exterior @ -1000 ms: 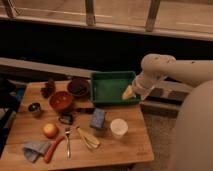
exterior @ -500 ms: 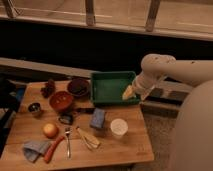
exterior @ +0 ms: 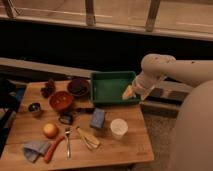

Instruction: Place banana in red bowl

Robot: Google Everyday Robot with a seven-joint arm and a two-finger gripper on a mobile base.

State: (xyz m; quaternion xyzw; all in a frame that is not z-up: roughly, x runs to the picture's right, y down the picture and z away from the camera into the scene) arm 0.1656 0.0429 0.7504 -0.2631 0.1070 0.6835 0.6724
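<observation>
The banana [exterior: 88,138] is a pale yellow forked piece lying on the wooden table [exterior: 130,150] near the front, between a fork and a white cup. The red bowl [exterior: 61,100] is orange-red with a darker inside and stands at the table's left middle. My gripper [exterior: 130,93] hangs at the right edge of a green tray [exterior: 113,87], well to the right of the bowl and behind the banana. It holds nothing that I can see.
A dark maroon bowl [exterior: 78,86] stands behind the red bowl. An apple [exterior: 49,130], a reddish stick [exterior: 52,148], a fork [exterior: 68,142], a blue-grey cloth [exterior: 34,149], a blue packet [exterior: 97,119], a white cup [exterior: 118,128] and a small metal cup [exterior: 34,108] lie around.
</observation>
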